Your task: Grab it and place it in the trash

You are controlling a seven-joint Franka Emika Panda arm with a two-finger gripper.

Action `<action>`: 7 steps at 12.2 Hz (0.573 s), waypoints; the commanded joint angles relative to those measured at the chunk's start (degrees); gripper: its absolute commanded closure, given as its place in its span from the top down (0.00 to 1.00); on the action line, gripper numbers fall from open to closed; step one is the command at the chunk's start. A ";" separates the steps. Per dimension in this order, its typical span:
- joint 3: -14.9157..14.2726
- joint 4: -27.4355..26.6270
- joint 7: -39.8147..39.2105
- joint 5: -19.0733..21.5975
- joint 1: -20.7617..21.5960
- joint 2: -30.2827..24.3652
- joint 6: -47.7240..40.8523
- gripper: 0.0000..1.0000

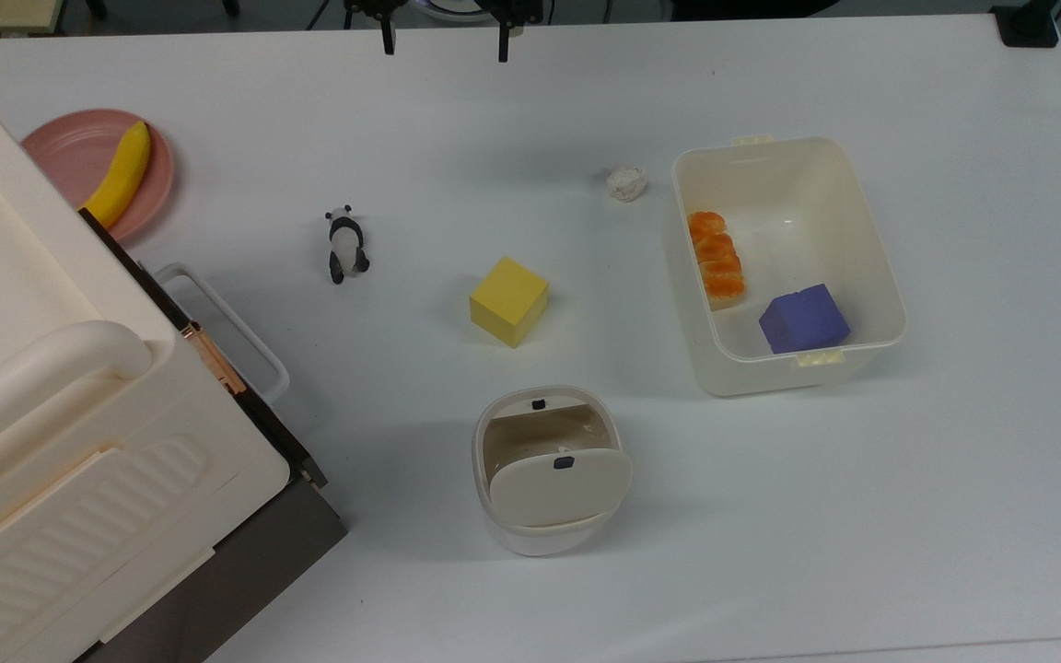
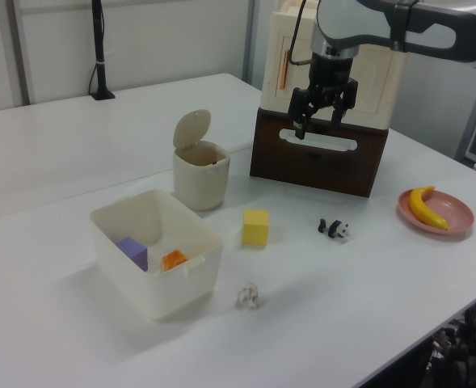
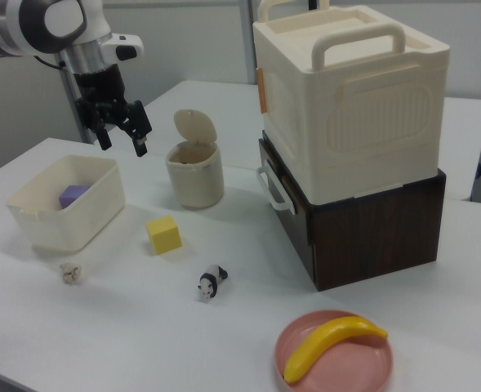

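The crumpled off-white paper wad [image 1: 626,182] [image 2: 249,297] [image 3: 71,273] lies on the white table, just off a corner of the large cream tub. The small rounded trash bin [image 1: 549,470] [image 2: 200,170] [image 3: 194,167] stands apart from it, beyond the yellow cube, with its flap lid tilted up and the inside showing. My gripper [image 1: 446,48] [image 2: 318,125] [image 3: 122,147] hangs high above the table at the top view's upper edge. It is open and holds nothing. It is well clear of both the wad and the bin.
A yellow cube [image 1: 508,300] and a panda figurine [image 1: 344,244] sit mid-table. The cream tub [image 1: 775,373] holds a purple block and orange segments. A banana [image 1: 121,170] rests on a pink plate [image 1: 65,147]. A big cream box on a dark base [image 1: 52,396] fills the top view's left.
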 commanded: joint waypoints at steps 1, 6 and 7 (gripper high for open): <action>-1.04 -1.45 0.55 1.61 0.78 -1.14 1.98 1.00; -0.61 -2.77 0.55 1.61 1.14 -1.14 2.10 1.00; -0.61 -2.77 0.55 1.61 1.05 -1.14 2.10 1.00</action>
